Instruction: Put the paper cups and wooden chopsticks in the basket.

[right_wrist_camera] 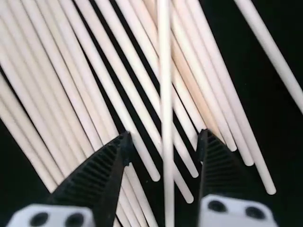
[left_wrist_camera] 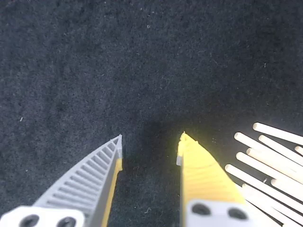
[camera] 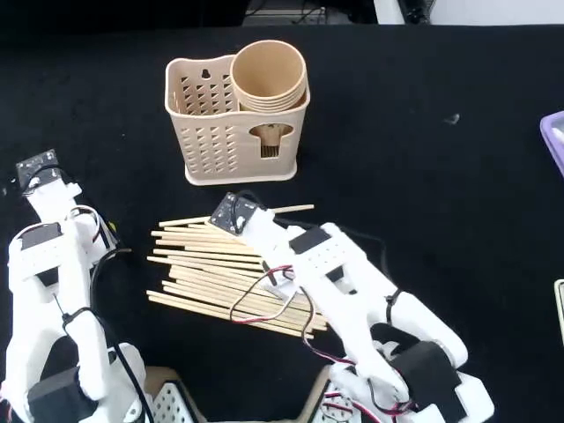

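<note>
– Right claw (right_wrist_camera: 164, 137) hangs wide open low over the chopsticks (camera: 211, 273). One stick (right_wrist_camera: 164, 71) runs through the gap between its fingers, and as far as we can tell neither finger touches it.

– And the left claw (left_wrist_camera: 150, 139)?

– Open as well and holding nothing. It sits over bare tabletop (camera: 441, 220), near the pile's left ends.

– How far along do we put the task?

– About half, we judge. The cups (camera: 269, 75) sit nested in one stack, mouths up, in the right compartment of the basket (camera: 231, 141), rising above its rim. The chopsticks are what is left. We see the pile lying on the tabletop in front of the basket, between it and the arm bases.

– Which way do they point?

– They lie flat, with the long axis running side to side, roughly parallel with the basket's front wall. They fan a little, though. Those nearest the basket angle slightly toward it at their right ends, while those nearest the bases slope the other way and pass under the right arm.

– And the one in the gap?

– It lies on top and crosses the others at a slant, with a finger on either side of it. The basket stands upright, so we reckon each stick must go from lying to standing on end.
</note>
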Robot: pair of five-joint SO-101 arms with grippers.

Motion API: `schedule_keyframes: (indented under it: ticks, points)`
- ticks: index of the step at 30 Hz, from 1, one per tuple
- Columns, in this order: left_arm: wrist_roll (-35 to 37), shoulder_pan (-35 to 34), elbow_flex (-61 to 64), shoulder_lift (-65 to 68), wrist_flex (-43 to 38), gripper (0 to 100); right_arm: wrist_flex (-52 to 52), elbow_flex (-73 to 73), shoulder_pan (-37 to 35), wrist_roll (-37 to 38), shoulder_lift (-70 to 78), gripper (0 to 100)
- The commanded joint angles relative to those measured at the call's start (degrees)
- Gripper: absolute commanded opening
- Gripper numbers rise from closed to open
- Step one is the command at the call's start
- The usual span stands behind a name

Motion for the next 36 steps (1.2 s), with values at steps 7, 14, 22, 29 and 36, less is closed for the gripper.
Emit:
schedule_keyframes:
  ticks: [7, 14, 22, 29, 36]
  points:
    - [0.0, -0.31, -0.31, -0.18, -1.23, 19, -1.49, 2.15, -0.97, 0.88, -5.23, 17.3]
    - [0.0, -0.31, -0.31, -0.18, -1.23, 19, -6.07, 3.65, -0.97, 0.97, -2.51, 15.4]
    - [0.0, -0.31, -0.31, -0.18, -1.23, 19, -5.89, 3.91, -0.62, 0.79, -2.59, 1.2]
    - [0.0, -0.31, -0.31, -0.18, -1.23, 19, 3.69, 1.45, -0.62, 0.79, -14.11, 1.0]
    - [0.0, -0.31, -0.31, -0.18, -1.23, 19, 14.51, 0.75, -0.7, 0.79, -36.18, 1.0]
